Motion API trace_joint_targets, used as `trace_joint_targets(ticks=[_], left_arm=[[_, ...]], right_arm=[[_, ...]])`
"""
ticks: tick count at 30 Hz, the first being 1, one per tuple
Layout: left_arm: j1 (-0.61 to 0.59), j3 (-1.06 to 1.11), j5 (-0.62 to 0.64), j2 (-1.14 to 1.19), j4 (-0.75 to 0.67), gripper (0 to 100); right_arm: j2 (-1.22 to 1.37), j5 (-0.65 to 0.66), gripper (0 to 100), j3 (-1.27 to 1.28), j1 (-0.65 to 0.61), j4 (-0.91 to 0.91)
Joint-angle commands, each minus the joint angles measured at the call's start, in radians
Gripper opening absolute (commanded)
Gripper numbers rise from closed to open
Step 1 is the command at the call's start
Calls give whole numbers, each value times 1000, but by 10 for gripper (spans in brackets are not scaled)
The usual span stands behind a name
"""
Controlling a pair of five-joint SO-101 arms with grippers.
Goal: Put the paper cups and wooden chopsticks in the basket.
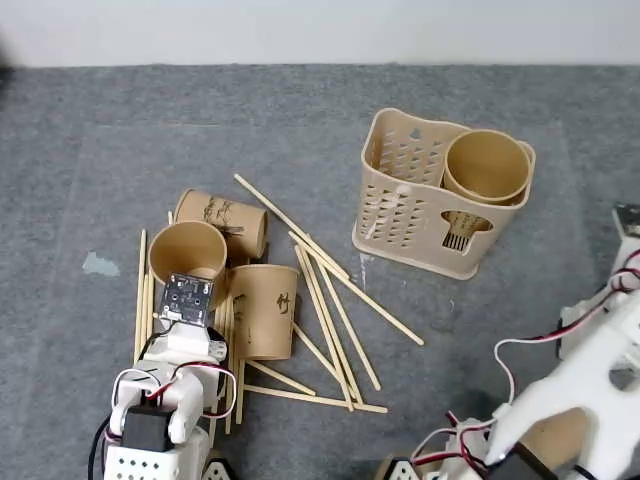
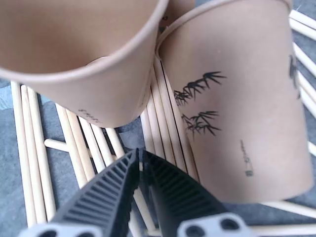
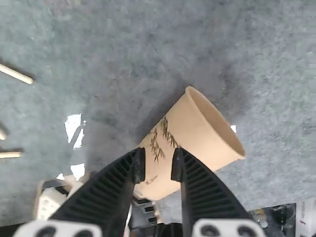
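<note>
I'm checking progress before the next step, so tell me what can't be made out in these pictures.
High view: the right arm covers most of the paper cup under it.
High view: the wooden chopsticks run under three cups, so they cannot be counted.
High view: the basket's own wall hides the floor of its compartment without a cup.
Left wrist view: the frame's edges cut off two of those cups.

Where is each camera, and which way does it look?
High view: fixed above the grey mat, facing down on the basket, chopsticks and paper cups; the left arm and right arm show at the near edge.
Left wrist view: on the left wrist, facing past the left hand at two paper cups over chopsticks.
Right wrist view: on the right wrist, facing down past the right hand at a lone cup on the mat.
Shared: high and left wrist views both show those two cups.
</note>
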Motion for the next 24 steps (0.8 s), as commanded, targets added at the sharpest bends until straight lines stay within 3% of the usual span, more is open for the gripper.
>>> trace_joint_targets(ticks=[1,11,24], left_arm=[[-5,-19,-6,-11,3,13],[-5,-19,-6,-11,3,13],[-5,-19,-6,-11,3,13]], right_arm=[[-39,58,102,-5,41,-42],[-5,198,102,-5,117,-47],[289,195,102,-11,151,-275]])
